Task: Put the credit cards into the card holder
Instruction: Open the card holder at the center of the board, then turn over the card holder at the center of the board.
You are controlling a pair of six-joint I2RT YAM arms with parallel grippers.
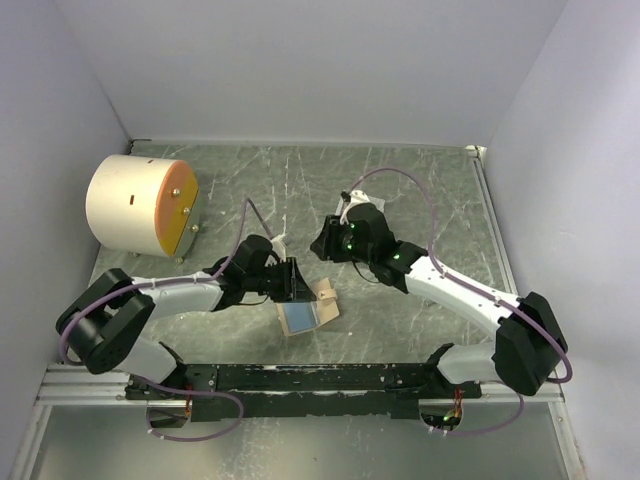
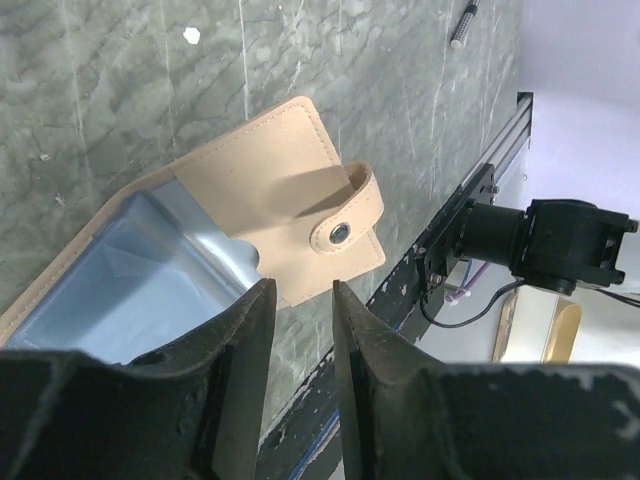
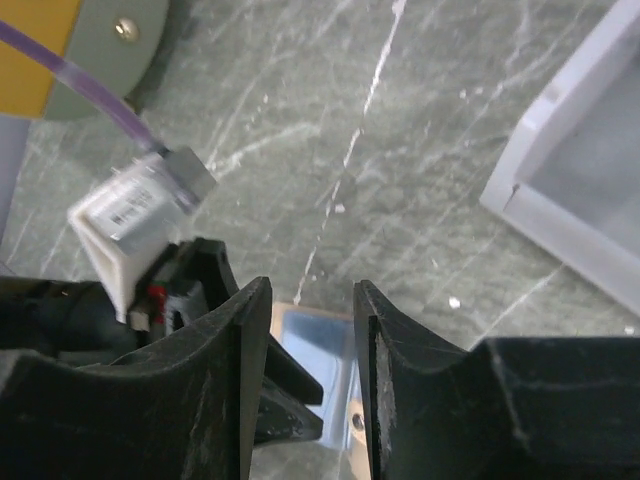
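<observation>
No credit cards show in any view. The tan wallet [image 2: 285,170] lies open on the table, light-blue inside, its snap strap folded over. It also shows in the top view [image 1: 305,315] and the right wrist view [image 3: 320,335]. My left gripper [image 2: 297,300] hovers over the wallet's far edge, jaws slightly apart and empty; in the top view the left gripper [image 1: 296,283] is at the wallet's far-left side. My right gripper [image 3: 310,300] is open and empty above the table behind the wallet [image 1: 323,243]. A corner of the white card holder [image 3: 580,200] shows at right; the right wrist hides it from above.
A cream cylinder with an orange face [image 1: 140,205] stands at the back left. The black rail [image 1: 320,378] runs along the near edge. White walls enclose the table on three sides. A small metal pin [image 2: 465,25] lies near the rail.
</observation>
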